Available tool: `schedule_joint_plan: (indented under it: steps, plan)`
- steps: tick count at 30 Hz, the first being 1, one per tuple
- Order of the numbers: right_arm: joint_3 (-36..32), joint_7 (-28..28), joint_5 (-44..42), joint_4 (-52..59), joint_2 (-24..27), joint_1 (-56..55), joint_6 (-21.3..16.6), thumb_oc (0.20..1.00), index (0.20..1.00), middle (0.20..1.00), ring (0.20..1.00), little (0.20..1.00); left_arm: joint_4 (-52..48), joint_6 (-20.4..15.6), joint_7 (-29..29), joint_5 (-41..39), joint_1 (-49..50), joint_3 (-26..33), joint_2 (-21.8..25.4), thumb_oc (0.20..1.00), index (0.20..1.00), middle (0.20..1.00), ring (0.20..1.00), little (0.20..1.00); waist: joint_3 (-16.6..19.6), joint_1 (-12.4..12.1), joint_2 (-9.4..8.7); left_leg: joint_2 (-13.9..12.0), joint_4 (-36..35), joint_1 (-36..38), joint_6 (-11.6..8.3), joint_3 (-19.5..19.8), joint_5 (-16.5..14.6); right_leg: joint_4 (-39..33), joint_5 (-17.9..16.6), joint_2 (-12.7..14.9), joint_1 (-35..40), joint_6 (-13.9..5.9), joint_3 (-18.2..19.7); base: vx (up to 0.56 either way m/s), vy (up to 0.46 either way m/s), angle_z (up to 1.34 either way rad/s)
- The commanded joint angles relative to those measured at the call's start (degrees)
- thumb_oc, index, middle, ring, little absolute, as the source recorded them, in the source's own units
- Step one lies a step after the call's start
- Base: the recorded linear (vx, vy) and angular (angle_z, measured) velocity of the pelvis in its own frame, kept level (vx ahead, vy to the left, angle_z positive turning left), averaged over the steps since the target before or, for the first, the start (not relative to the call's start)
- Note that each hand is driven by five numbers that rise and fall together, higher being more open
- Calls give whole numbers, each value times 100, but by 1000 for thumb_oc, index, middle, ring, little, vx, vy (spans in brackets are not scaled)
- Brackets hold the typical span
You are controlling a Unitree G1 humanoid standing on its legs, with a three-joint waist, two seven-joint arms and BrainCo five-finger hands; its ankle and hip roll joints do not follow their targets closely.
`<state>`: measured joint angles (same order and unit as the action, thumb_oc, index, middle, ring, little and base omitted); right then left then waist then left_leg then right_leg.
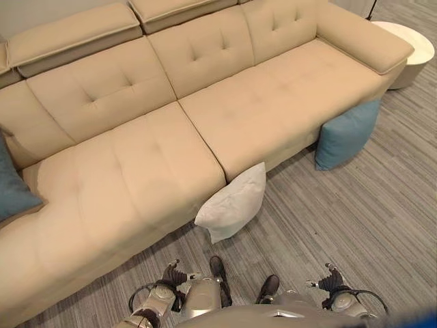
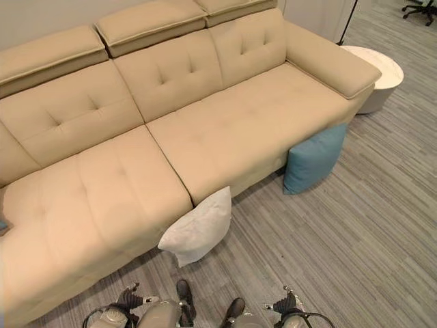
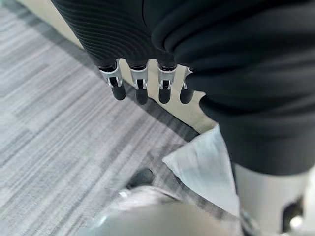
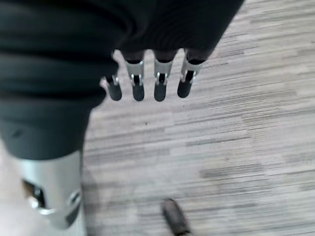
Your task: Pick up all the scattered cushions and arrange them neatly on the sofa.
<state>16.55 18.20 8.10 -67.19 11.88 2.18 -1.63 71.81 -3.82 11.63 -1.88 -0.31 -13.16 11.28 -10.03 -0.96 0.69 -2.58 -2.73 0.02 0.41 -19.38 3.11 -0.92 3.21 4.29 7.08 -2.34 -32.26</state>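
We locate the white cushion [image 1: 233, 203] on the floor [image 1: 355, 225], leaning against the front edge of the sofa [image 1: 171, 137] near its middle. The blue cushion [image 1: 345, 134] stands on the floor against the sofa front, below the armrest. A second blue cushion [image 1: 12, 184] rests on the sofa's far left seat. A round white side table [image 1: 413, 55] stands beyond the armrest. Our left hand [image 3: 140, 83] and right hand [image 4: 147, 83] hang above the floor, fingers [image 3: 118, 91] straight, holding nothing.
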Motion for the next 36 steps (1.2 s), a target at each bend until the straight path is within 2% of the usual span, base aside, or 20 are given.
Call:
schedule_joint_plan:
  steps: [1,2,3,4,5,9,11,12,13,16,20,21,23,24,27,29,30,36]
  plan:
    - [106,40,280,-4,153,127,14,1000,1000,1000,1000,1000,23,-49,137,-29,-106,-47,-157,1000,1000,1000,1000,1000,90,-150,87,274,447,-46,-41,362,-512,1218,265,504,-341,-481,676,161,154,22]
    - [128,-11,307,-1,159,176,38,1000,1000,1000,1000,1000,4,-52,133,40,-132,-21,-81,1000,1000,1000,1000,1000,73,-157,137,340,395,72,77,497,-561,1911,176,660,-587,-606,775,211,130,59]
    - [115,-59,271,26,169,221,36,1000,1000,1000,1000,1000,-60,-85,130,18,-146,-34,-17,1000,1000,1000,1000,1000,43,-105,178,400,340,202,127,671,-579,2210,21,691,-866,-692,1111,169,91,84]
    - [115,-59,271,25,170,223,36,1000,1000,1000,1000,1000,-60,-84,129,18,-147,-33,-17,1000,1000,1000,1000,1000,63,-108,189,386,343,175,124,670,-571,2179,-5,672,-879,-684,1107,206,-25,108]
    - [100,-59,181,86,167,313,27,1000,1000,1000,1000,1000,-188,-133,142,-15,-198,-122,15,1000,1000,1000,1000,1000,58,-37,241,438,295,244,107,959,-555,1812,34,527,-1095,-600,1620,158,-86,89]
    - [81,-103,100,114,216,413,11,1000,1000,1000,1000,1000,-193,-150,99,60,-272,-256,51,1000,1000,1000,1000,1000,61,106,201,499,402,279,74,1474,-648,1142,-160,358,-1242,-659,2571,156,-140,88]
    - [61,-158,83,79,249,437,-8,1000,1000,1000,1000,1000,-137,-144,43,110,-261,-272,71,1000,1000,1000,1000,1000,114,149,156,533,456,318,0,1768,-708,850,-206,292,-1127,-657,2877,173,-256,88]
    - [-542,-1096,-442,-351,1449,524,12,1000,1000,1000,1000,1000,-74,-171,-226,247,-197,-79,335,1000,1000,1000,1000,1000,136,129,3,481,516,328,-89,1780,-732,685,-189,305,-955,-646,2775,138,-360,97]
    - [-407,-736,-432,-312,1338,398,-112,1000,1000,1000,1000,1000,-56,-179,-210,138,-274,-52,345,1000,1000,1000,1000,1000,156,105,-80,445,542,289,-140,1820,-735,573,-176,313,-869,-614,2696,44,-368,106]
    - [-291,-663,-623,-56,1132,369,-302,1000,1000,1000,1000,1000,-108,-159,-213,124,-392,-172,392,1000,1000,1000,1000,1000,79,88,-206,251,682,73,-350,1843,-616,391,-163,247,-743,-522,2490,-28,-278,67]
    - [-291,-663,-623,-56,1131,369,-302,1000,1000,1000,1000,1000,-108,-159,-213,124,-392,-172,392,1000,1000,1000,1000,1000,79,89,-206,251,683,72,-350,1844,-616,391,-163,247,-743,-522,2488,-19,-124,21]
    - [-310,-646,-766,168,1003,169,-328,1000,1000,1000,1000,1000,-366,-177,-195,-189,-467,-153,295,1000,1000,1000,1000,1000,-44,191,-278,-131,881,-231,-499,1432,-390,155,-1,143,-469,-332,1937,-85,-442,-5]
    - [-337,-615,-791,228,988,84,-302,1000,1000,1000,1000,1000,-578,-184,-181,-283,-527,-181,265,1000,1000,1000,1000,1000,-96,279,-324,-315,986,-365,-459,869,-311,99,41,140,-394,-280,1725,-66,-289,96]
    - [-337,-615,-791,228,987,83,-301,1000,1000,1000,1000,1000,-581,-182,-181,-283,-526,-182,266,1000,1000,1000,1000,1000,-91,279,-324,-318,996,-374,-460,870,-314,98,40,138,-398,-278,1725,-14,-69,238]
    - [-356,-599,-781,165,947,-50,-233,1000,1000,1000,1000,1000,-760,-177,-223,-279,-520,-235,252,1000,1000,1000,1000,1000,-44,414,-331,-477,1040,-342,-498,156,-398,7,143,99,-228,-262,1478,52,-57,101]
    - [-347,-587,-767,138,934,-48,-243,1000,1000,1000,1000,1000,-779,-172,-218,-276,-497,-225,265,1000,1000,1000,1000,1000,-37,412,-341,-479,968,-330,-461,90,-294,-5,74,90,-241,-229,1431,104,-8,34]
    - [-294,-545,-728,83,881,-14,-267,1000,1000,1000,1000,1000,-804,-175,-198,-269,-441,-190,285,1000,1000,1000,1000,1000,9,372,-381,-387,818,-220,-446,197,-324,-34,57,81,-192,-265,1420,177,10,40]
    - [-250,-482,-623,263,896,48,-310,1000,1000,1000,1000,1000,-1033,-235,-160,-248,-356,-110,388,1000,1000,1000,1000,1000,34,299,-428,-241,584,-99,-363,205,-383,-27,46,128,-217,-335,1470,104,64,1]
